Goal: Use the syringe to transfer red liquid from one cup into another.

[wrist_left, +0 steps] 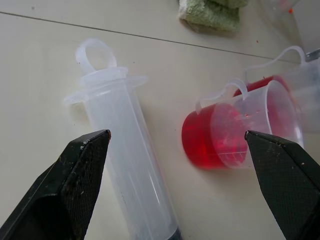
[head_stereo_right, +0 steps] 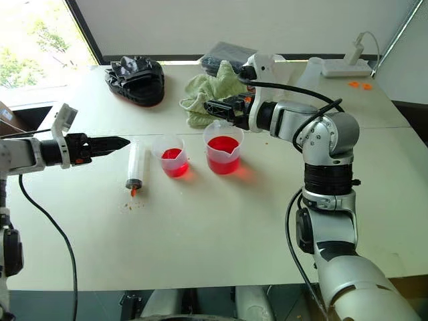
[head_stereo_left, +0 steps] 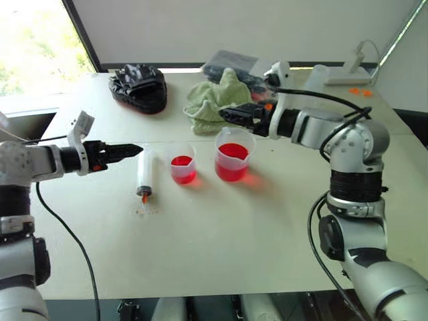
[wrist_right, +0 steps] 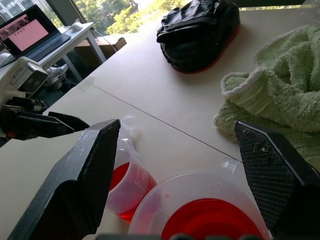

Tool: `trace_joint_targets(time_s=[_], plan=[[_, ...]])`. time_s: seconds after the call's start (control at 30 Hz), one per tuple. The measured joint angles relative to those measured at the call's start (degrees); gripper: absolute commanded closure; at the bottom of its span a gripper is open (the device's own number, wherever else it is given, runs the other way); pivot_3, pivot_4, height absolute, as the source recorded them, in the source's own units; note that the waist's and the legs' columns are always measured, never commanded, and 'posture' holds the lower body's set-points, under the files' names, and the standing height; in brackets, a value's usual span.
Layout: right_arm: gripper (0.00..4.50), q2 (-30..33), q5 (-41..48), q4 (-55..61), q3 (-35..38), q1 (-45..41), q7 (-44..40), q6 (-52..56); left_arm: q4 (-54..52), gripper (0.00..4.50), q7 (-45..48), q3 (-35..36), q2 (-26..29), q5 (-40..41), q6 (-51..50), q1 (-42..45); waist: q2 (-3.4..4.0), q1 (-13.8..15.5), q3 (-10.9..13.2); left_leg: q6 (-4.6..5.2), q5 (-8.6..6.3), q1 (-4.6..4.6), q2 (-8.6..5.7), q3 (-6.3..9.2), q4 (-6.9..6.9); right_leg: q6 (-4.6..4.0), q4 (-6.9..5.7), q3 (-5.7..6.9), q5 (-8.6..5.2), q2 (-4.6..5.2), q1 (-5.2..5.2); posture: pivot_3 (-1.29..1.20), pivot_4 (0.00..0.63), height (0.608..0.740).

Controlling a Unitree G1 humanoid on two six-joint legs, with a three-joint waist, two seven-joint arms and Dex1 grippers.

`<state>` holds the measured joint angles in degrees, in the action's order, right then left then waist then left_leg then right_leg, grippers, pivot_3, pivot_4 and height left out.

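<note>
Surface: pale table (head_stereo_left: 221, 241) below a window, a green towel (head_stereo_left: 214, 100) and a black bag (head_stereo_left: 139, 87) near its far edge.
Head views: syringe (head_stereo_left: 144, 172) lies flat mid-table, orange tip toward the near edge; just beside it the smaller cup (head_stereo_left: 182, 164), then the beaker (head_stereo_left: 233, 154), both holding red liquid (head_stereo_left: 232, 151).
Left gripper (head_stereo_left: 130, 151): above the table just left of the syringe, holding nothing.
Left wrist view: fingers (wrist_left: 82, 165) spread wide, syringe (wrist_left: 125, 150) and smaller cup (wrist_left: 235, 130) beyond them.
Right wrist view: right gripper (wrist_right: 175, 165) fingers wide, empty, over the beaker (wrist_right: 200, 210).
</note>
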<state>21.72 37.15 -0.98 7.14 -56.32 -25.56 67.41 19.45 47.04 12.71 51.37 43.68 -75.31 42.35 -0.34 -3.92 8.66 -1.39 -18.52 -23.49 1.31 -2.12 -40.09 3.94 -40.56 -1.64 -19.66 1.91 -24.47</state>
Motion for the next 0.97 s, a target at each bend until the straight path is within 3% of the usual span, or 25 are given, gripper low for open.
trace_joint_targets(time_s=[0.17, 0.37, 0.57, 0.77, 0.97], plan=[[0.7, 11.18, -5.63, -0.86, -8.69, 0.33, -11.47, -8.59, -13.55, 0.01, 2.56, 4.69, 3.14, 2.06, 2.46, -8.37, 0.0, 0.01, 0.0, 0.04, -0.02, -0.02, -0.02, 0.01, 0.05, 0.0, 0.22, -0.01, 0.0, 0.02, 0.01, 0.0, 0.15, 0.724], [0.7, 21.87, -7.88, -0.75, -11.49, 4.65, -28.72, -20.17, -32.27, 0.01, 7.18, 13.25, 4.97, 3.31, 11.66, -22.2, 0.0, 0.19, 0.0, 0.06, -0.03, -0.02, 0.02, 0.01, 0.07, 0.0, 0.33, 0.0, 0.0, 0.01, 0.05, 0.0, 0.15, 0.724], [0.7, 32.35, -8.61, 2.5, -13.34, 10.29, -45.69, -28.05, -44.3, 0.01, 11.8, 22.17, 7.29, 4.12, 16.19, -35.88, 0.0, 0.71, 0.01, 0.35, -0.2, 0.0, 0.04, 0.01, 0.06, 0.0, 0.37, -0.01, 0.0, 0.02, 0.1, 0.0, 0.15, 0.724], [0.7, 36.79, -10.65, 0.43, -13.26, 10.7, -53.89, -33.48, -47.8, 0.01, 15.4, 30.47, 9.52, 4.5, 17.62, -42.46, 0.01, 1.42, 0.01, 0.38, -0.22, 0.1, 0.06, 0.01, 0.04, -0.01, 0.37, 0.0, -0.01, 0.03, 0.18, 0.0, 0.15, 0.724], [0.7, 36.87, -12.33, -2.39, -13.0, 10.48, -56.34, -36.03, -47.72, 0.01, 15.81, 31.57, 9.52, 4.57, 18.84, -44.44, 0.01, 1.56, 0.01, 0.38, -0.22, 0.09, 0.04, 0.01, 0.04, -0.01, 0.38, 0.0, -0.01, 0.05, 0.19, 0.0, 0.15, 0.724]])
